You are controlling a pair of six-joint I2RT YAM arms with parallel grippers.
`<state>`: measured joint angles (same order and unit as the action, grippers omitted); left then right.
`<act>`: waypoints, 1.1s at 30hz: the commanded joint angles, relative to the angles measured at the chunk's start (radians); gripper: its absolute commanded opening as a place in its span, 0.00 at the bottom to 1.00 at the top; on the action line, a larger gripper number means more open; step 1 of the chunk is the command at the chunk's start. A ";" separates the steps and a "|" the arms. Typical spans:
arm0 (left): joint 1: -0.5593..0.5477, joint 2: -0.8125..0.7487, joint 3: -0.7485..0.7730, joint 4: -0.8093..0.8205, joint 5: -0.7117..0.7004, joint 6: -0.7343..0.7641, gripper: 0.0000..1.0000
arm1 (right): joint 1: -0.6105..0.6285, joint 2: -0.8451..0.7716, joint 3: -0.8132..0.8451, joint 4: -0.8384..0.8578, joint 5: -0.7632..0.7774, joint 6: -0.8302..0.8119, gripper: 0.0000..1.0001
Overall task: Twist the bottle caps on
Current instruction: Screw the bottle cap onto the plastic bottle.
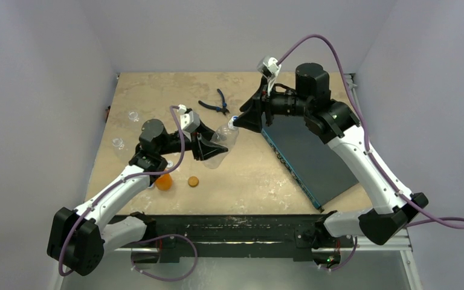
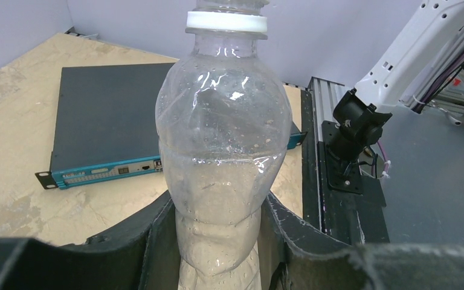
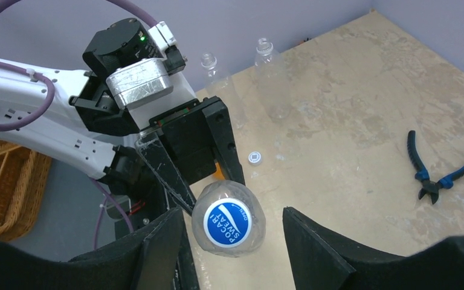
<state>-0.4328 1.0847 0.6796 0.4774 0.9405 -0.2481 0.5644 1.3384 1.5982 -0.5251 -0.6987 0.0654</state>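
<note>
Left gripper (image 2: 219,238) pinches a clear bottle (image 2: 223,139) around its waist, tilted above the table (image 1: 248,181).
Bottle base and mouth run off the left wrist view. Right gripper (image 1: 244,119) stands half spread, fingers (image 3: 314,241) either side of the blue cap (image 3: 228,222) on the bottle's mouth, neither touching it; how far it is screwed cannot be told. Two other bottles (image 3: 272,78) look faint.

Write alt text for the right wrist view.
A blue cap sits on a clear bottle between the right gripper's open fingers, while the left gripper clamps the bottle. Beyond: pliers, a loose white cap, two uncapped bottles.
</note>
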 commanded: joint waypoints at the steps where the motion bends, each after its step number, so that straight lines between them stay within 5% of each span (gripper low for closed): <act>1: 0.006 -0.009 0.005 0.058 0.024 -0.011 0.00 | 0.000 -0.013 0.009 -0.015 -0.004 -0.025 0.63; 19: 0.006 -0.003 0.000 0.060 0.024 -0.016 0.00 | 0.021 0.021 0.004 -0.013 -0.030 -0.021 0.52; 33: 0.006 0.024 0.029 0.052 -0.004 -0.018 0.00 | 0.038 0.034 0.002 -0.037 0.019 -0.004 0.35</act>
<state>-0.4324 1.0981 0.6765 0.4862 0.9405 -0.2523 0.5892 1.3647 1.5982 -0.5545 -0.6960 0.0597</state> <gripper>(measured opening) 0.398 0.376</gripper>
